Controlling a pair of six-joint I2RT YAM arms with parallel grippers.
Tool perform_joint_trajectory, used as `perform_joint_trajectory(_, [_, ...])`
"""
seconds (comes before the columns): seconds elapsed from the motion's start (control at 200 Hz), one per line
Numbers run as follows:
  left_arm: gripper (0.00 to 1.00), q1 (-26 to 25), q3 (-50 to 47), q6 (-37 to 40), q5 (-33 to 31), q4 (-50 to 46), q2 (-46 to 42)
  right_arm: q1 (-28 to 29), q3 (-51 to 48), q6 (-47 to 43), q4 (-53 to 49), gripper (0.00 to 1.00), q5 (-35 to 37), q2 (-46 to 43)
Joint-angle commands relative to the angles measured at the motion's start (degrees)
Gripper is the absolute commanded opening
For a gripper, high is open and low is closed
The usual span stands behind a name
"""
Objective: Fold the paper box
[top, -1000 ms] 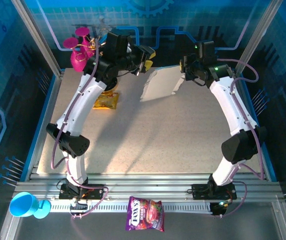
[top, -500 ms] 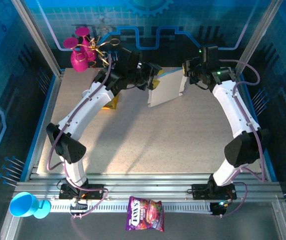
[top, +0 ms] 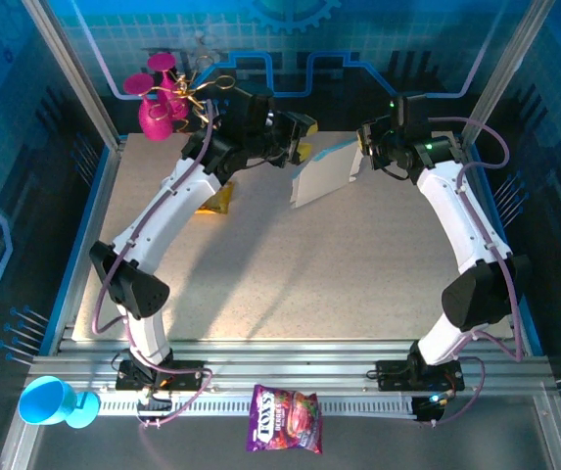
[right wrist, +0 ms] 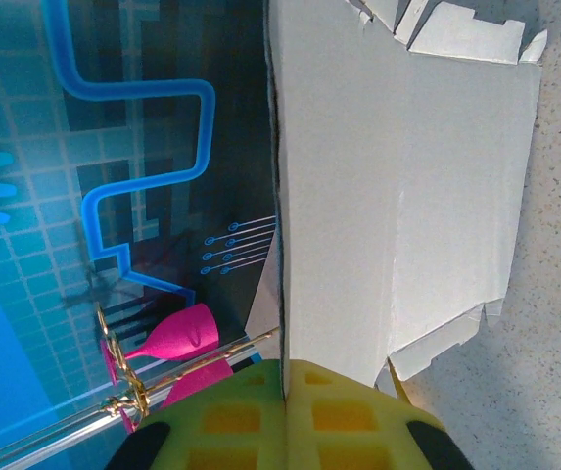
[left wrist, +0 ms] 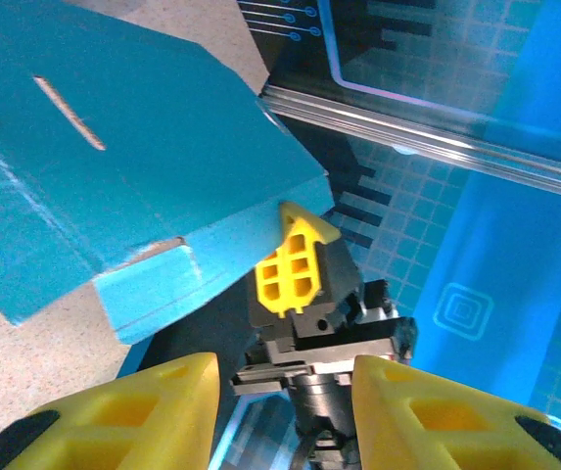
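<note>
Currently pinching light, floppy paper box [top: 324, 174] by one edge with right gripper [right wrist: 285, 380], left gripper [left wrist: 285, 370] spread nearby; best gripped near creases.

Both reach way out to the far end of the surface [top: 309, 284]: the left arm [top: 163, 220] and right arm [top: 461, 220] bow outward at the elbows, with the wrists turned in so the tools face each other. The left tool [top: 302, 147] has its yellow fingers [left wrist: 133, 411] spread apart with nothing between them. Just across from it, the right tool [top: 362, 147] has its fingers [right wrist: 349, 416] pressed tight, pinching the edge of the paper box [right wrist: 388, 196]. From the left wrist, the right tool's yellow fingertip points back toward the camera.
</note>
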Motion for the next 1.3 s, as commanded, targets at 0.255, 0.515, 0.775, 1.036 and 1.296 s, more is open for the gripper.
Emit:
perform_joint_trajectory(0.255, [0.41,-1.2,3.2,1.3,2.6,-0.8,3.7,1.0,0.9,0.3,0.6,0.00,0.0,-0.7])
perform_joint_trajectory(0.515, [0.41,-1.7,3.5,2.9,3.4,-2.1,5.4,1.1,0.7,1.1,0.9,0.00,-0.3,-0.5])
perform_joint_trajectory(0.775, [0.41,-1.8,3.9,3.8,3.6,-2.3,6.5,1.4,0.7,1.6,1.3,0.00,-0.7,0.0])
perform_joint_trajectory(1.036, [0.38,-0.7,5.2,6.3,2.1,-3.5,8.5,2.0,0.3,1.4,1.5,0.00,-0.7,0.5])
perform_joint_trajectory(1.296, [0.22,1.5,5.2,8.0,1.5,-4.4,8.4,3.1,0.9,0.0,2.2,0.00,-0.2,2.9])
